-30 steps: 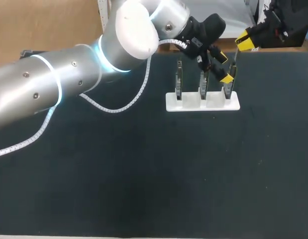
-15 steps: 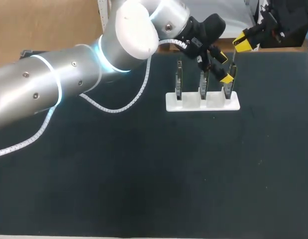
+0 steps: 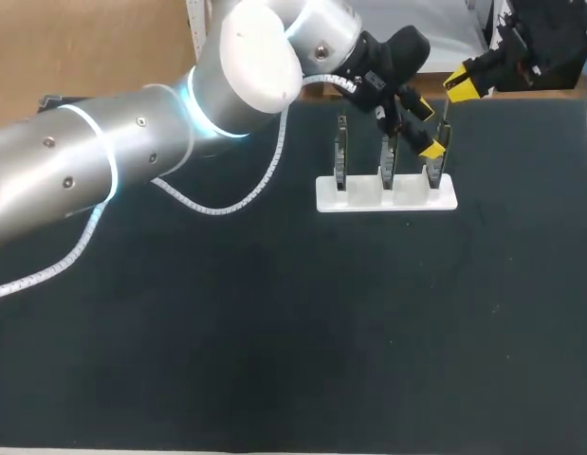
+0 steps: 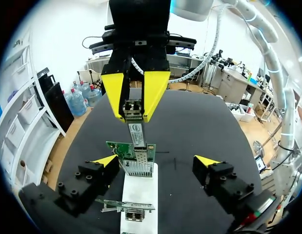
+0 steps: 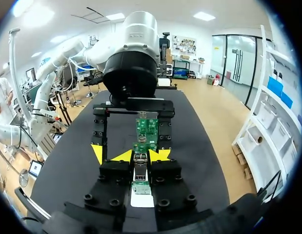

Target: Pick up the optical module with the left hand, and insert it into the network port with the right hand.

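My right claw (image 4: 133, 109) pinches the module (image 4: 136, 134) by its back end, left claw (image 4: 155, 160) spread wide; I'd guess light, stiff, slick metal, so that's the grip spot.

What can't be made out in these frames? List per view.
- Head view: whether the optical module has entered the network port. It is too small here, and the left tool overlaps the spot.
- Right wrist view: the port's mouth, hidden behind the right tool and the module it grips.
- Left wrist view: the nearest board on the white stand, cut off at the rim.
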